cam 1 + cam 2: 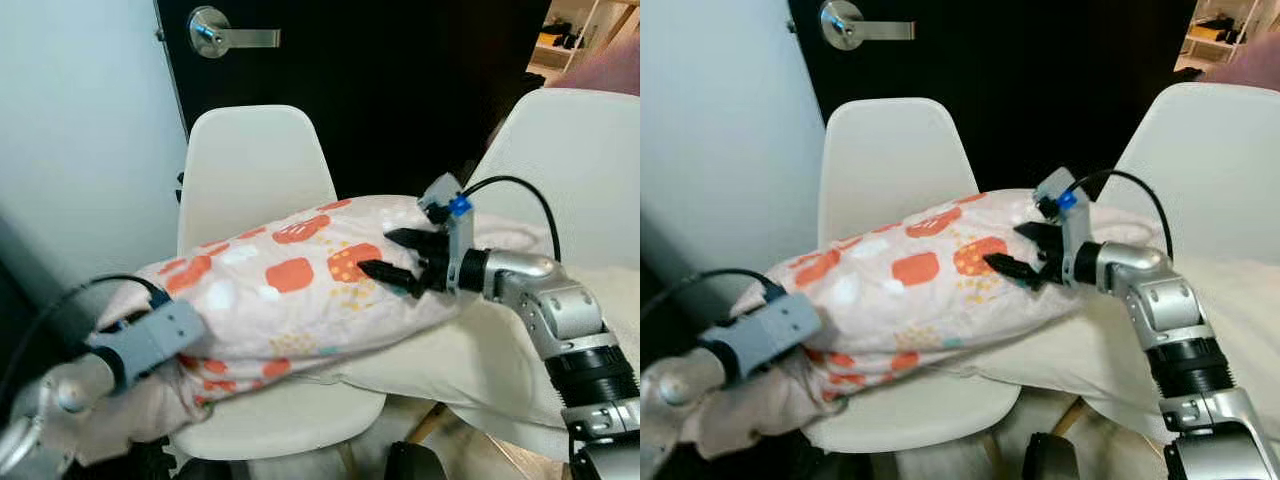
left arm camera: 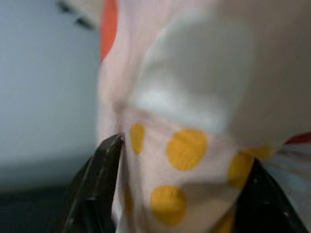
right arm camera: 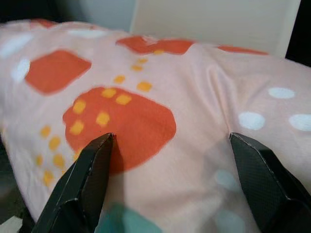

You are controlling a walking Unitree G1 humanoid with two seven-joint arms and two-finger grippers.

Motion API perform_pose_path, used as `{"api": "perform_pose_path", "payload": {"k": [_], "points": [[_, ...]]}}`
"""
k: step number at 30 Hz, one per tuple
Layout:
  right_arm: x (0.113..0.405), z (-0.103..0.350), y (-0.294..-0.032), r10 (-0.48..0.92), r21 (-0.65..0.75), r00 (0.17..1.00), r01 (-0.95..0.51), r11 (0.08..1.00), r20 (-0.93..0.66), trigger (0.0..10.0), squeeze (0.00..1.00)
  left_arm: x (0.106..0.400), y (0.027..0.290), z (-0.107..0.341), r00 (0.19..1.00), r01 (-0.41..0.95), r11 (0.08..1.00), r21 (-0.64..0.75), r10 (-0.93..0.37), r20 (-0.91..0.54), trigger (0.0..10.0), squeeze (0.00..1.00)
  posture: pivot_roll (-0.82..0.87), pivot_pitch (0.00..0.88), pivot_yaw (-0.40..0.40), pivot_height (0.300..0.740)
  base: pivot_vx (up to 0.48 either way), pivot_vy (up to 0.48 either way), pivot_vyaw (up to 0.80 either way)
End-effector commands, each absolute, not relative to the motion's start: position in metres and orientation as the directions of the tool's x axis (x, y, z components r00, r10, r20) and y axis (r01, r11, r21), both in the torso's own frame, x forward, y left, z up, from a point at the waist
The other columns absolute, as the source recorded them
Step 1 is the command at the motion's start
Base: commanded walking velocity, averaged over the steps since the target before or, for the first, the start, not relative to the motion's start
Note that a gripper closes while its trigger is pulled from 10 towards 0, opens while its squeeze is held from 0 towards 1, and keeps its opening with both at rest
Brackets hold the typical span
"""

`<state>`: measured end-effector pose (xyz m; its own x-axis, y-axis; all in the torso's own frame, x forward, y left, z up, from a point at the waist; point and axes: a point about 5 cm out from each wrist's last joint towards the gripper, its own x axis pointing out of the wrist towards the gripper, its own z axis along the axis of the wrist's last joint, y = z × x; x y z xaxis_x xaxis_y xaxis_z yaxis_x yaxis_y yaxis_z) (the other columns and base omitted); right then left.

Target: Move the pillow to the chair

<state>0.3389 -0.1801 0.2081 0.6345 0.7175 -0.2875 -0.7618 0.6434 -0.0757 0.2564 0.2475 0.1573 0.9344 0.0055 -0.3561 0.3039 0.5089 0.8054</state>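
The pillow (image 1: 290,290), pink with orange patches and yellow dots, lies across the seat of the white chair (image 1: 255,160); its left end hangs past the seat edge. My left gripper (image 2: 184,153) is at that left end, its black fingers (image 2: 92,189) closed around a bunch of the pillow fabric. In the left eye view its grey wrist housing (image 1: 150,340) hides the fingers. My right gripper (image 1: 376,251) is at the pillow's right end, open. Its fingertips (image 3: 97,160) are spread wide against the cover, gripping nothing.
A second white chair (image 1: 570,170) stands close on the right, and a cream cloth (image 1: 480,370) draped on it reaches under the pillow. Behind the chairs is a black door (image 1: 400,80) with a silver lever handle (image 1: 215,32). A pale wall (image 1: 80,130) is on the left.
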Motion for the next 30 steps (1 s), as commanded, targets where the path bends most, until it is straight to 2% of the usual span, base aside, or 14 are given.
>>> {"api": "perform_pose_path", "payload": {"k": [1,8,10,11,12,14,15,16,19,20,22,23,27,30], "points": [[0.336,0.193,-0.184,0.686,-0.058,0.629,-0.751,0.658,-0.366,10.0,0.0,0.26,0.268,0.182,0.953,0.166,0.465,0.87,0.151,-0.263,10.0,1.0,0.12,0.0,-0.023,0.445,0.0,0.0,0.0],[0.334,0.187,-0.179,0.686,-0.065,0.604,-0.768,0.637,-0.406,10.0,0.0,0.269,0.256,0.21,0.982,0.078,0.544,0.835,0.104,-0.16,10.0,1.0,0.12,0.0,-0.022,0.445,0.0,0.0,0.0],[0.335,0.183,-0.18,0.668,-0.072,0.608,-0.76,0.646,-0.429,10.0,0.0,0.269,0.241,0.212,0.984,0.128,0.63,0.766,0.017,-0.179,10.0,1.0,0.12,0.0,-0.023,0.445,0.0,0.0,0.0],[0.338,0.179,-0.182,0.637,-0.095,0.624,-0.744,0.661,-0.452,10.0,0.0,0.266,0.226,0.208,0.967,0.226,0.687,0.691,-0.075,-0.242,10.0,1.0,0.12,0.0,-0.024,0.445,0.0,0.0,0.0],[0.338,0.179,-0.182,0.637,-0.095,0.624,-0.744,0.661,-0.452,10.0,0.0,0.266,0.226,0.208,0.967,0.226,0.687,0.691,-0.075,-0.242,10.0,1.0,0.12,0.0,-0.024,0.445,0.0,0.0,0.0],[0.34,0.177,-0.185,0.615,-0.107,0.637,-0.73,0.675,-0.465,10.0,0.0,0.256,0.215,0.19,0.904,0.401,0.651,0.645,-0.165,-0.395,10.0,1.0,0.12,0.0,-0.026,0.445,0.0,0.0,0.0],[0.341,0.176,-0.186,0.605,-0.115,0.643,-0.724,0.68,-0.469,10.0,0.0,0.245,0.208,0.176,0.836,0.521,0.61,0.597,-0.225,-0.5,10.0,1.0,0.12,0.0,-0.026,0.445,0.0,0.0,0.0],[0.341,0.176,-0.186,0.605,-0.115,0.643,-0.724,0.68,-0.469,10.0,0.0,0.245,0.208,0.176,0.836,0.521,0.61,0.597,-0.225,-0.5,10.0,1.0,0.12,0.0,-0.026,0.445,0.0,0.0,0.0],[0.344,0.176,-0.187,0.587,-0.125,0.661,-0.707,0.696,-0.468,10.0,0.0,0.219,0.192,0.153,0.672,0.72,0.517,0.463,-0.351,-0.652,10.0,1.0,0.12,0.0,-0.027,0.445,0.0,0.0,0.0],[0.344,0.177,-0.187,0.583,-0.126,0.666,-0.702,0.701,-0.465,10.0,0.0,0.21,0.189,0.149,0.616,0.769,0.482,0.419,-0.387,-0.686,10.0,0.47,0.12,0.0,-0.029,0.445,0.0,0.0,0.0],[0.345,0.178,-0.187,0.581,-0.126,0.669,-0.699,0.704,-0.463,10.0,0.0,0.204,0.187,0.147,0.577,0.8,0.457,0.388,-0.41,-0.707,10.0,0.47,0.12,0.0,-0.029,0.445,0.0,0.0,0.0],[0.345,0.178,-0.187,0.579,-0.126,0.671,-0.697,0.706,-0.462,10.0,0.0,0.197,0.186,0.146,0.532,0.832,0.423,0.359,-0.429,-0.73,10.0,0.0,0.12,0.0,-0.03,0.445,0.0,0.0,0.0],[0.345,0.178,-0.188,0.574,-0.125,0.677,-0.69,0.713,-0.462,10.0,0.0,0.187,0.184,0.149,0.475,0.869,0.385,0.312,-0.465,-0.748,10.0,0.0,0.11,0.0,-0.031,0.445,0.0,0.0,0.0],[0.346,0.179,-0.188,0.573,-0.124,0.68,-0.687,0.716,-0.458,10.0,0.0,0.187,0.184,0.155,0.477,0.869,0.384,0.312,-0.479,-0.738,10.0,0.0,0.11,0.0,-0.031,0.445,0.0,0.0,0.0]]}}
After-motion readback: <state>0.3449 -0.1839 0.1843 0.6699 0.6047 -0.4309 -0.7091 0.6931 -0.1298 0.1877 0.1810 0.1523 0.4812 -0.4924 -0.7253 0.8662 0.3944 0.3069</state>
